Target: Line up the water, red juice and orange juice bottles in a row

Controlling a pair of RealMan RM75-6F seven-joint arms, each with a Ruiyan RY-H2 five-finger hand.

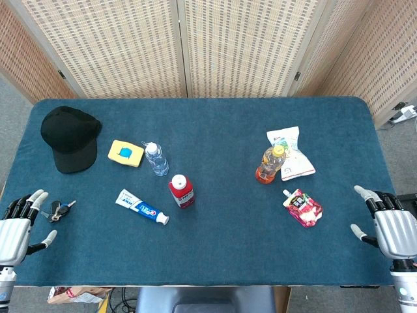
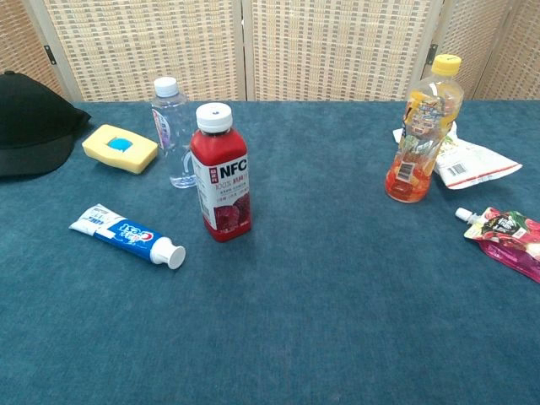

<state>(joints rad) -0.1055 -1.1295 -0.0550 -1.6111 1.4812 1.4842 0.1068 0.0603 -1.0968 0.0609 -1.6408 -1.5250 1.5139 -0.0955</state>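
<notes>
A clear water bottle [image 1: 156, 158] [image 2: 170, 132] with a white cap stands left of centre. Just in front of it stands the red juice bottle [image 1: 181, 191] [image 2: 221, 173], white-capped and labelled NFC. The orange juice bottle [image 1: 270, 164] [image 2: 419, 130] with a yellow cap stands upright to the right, well apart from the other two. My left hand [image 1: 18, 225] hovers at the table's front left corner, fingers spread, holding nothing. My right hand [image 1: 391, 225] hovers at the front right edge, also empty with fingers apart. Neither hand shows in the chest view.
A black cap [image 1: 69, 137] and a yellow sponge [image 1: 126, 152] lie back left. A toothpaste tube [image 1: 141, 207] lies to the left of the red juice. Keys [image 1: 58, 210] sit by my left hand. A white snack bag [image 1: 290, 152] and a red pouch [image 1: 303, 207] lie near the orange juice.
</notes>
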